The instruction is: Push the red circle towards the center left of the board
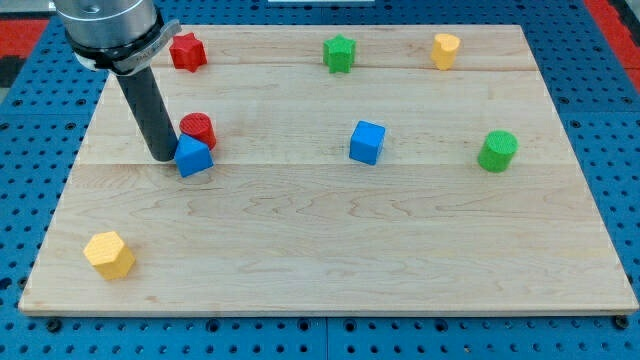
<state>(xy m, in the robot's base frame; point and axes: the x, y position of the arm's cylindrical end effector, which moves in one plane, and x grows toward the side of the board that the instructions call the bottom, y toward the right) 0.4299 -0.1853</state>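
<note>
The red circle (198, 128) sits on the wooden board (330, 260) at the view's left, a little above mid-height. A blue block (193, 157) lies right against its lower side. My tip (163, 157) rests on the board just left of the blue block, touching or nearly touching it, and lower left of the red circle. The dark rod rises from the tip toward the view's top left.
A red star (187, 51) lies at the top left, a green star (340, 53) at top centre, a yellow block (446, 49) at top right. A blue cube (367, 142) sits near centre, a green cylinder (497, 151) at right, a yellow hexagon (109, 254) at bottom left.
</note>
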